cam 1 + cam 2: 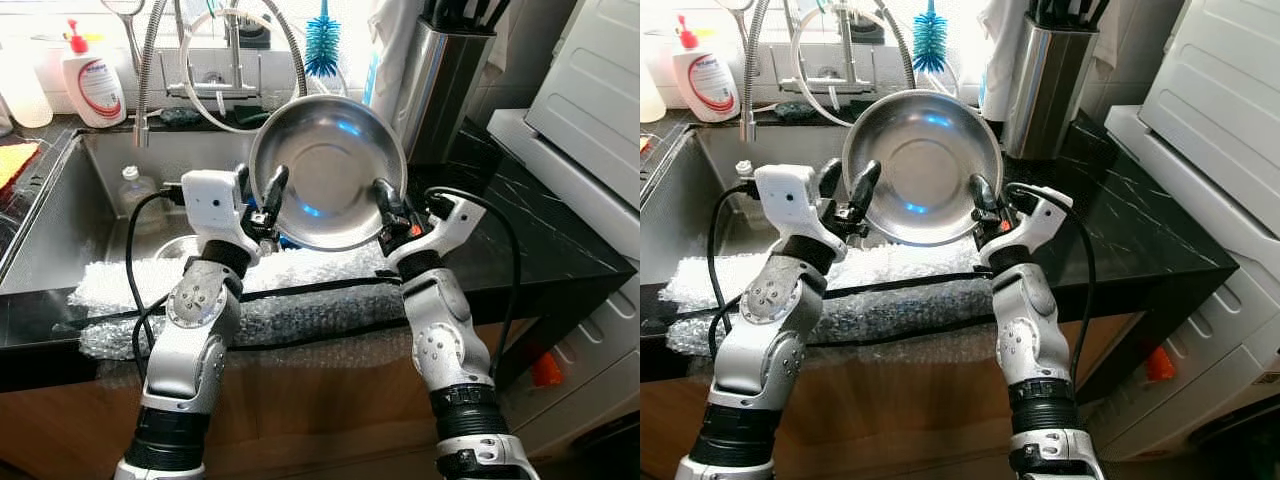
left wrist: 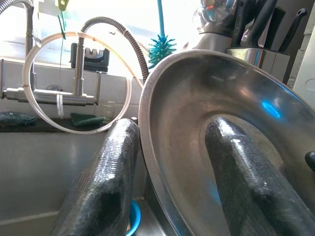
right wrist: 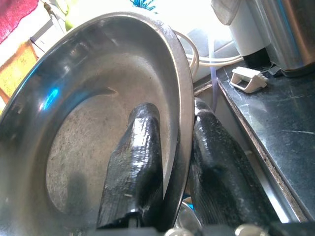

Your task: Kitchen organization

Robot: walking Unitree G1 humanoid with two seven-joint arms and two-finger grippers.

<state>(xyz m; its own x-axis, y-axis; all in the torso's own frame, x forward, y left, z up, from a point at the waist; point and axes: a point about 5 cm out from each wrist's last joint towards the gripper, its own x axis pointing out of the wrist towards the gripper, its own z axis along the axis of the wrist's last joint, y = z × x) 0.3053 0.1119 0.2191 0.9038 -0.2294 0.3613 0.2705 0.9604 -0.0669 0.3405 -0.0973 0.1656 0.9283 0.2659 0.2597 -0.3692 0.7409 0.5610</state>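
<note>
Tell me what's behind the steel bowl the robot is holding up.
Behind the steel bowl: faucet, blue bottle brush and knife block. The bowl covers part of the sink back.

A home kitchen: sink (image 1: 60, 215), tap (image 1: 232, 60), dish soap (image 1: 93, 85), knife block (image 1: 450, 85).

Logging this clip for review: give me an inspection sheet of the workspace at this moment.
Surface: black counter, bubble wrap over its front edge.
Job's things: steel bowl held tilted above the sink.
Clutter: soap bottle, blue brush, knife holder.
End effectors: left end effector open around the bowl's rim, right end effector clamps the rim.
Cables: black cable on each arm.
Surroundings: faucet, white appliance.
</note>
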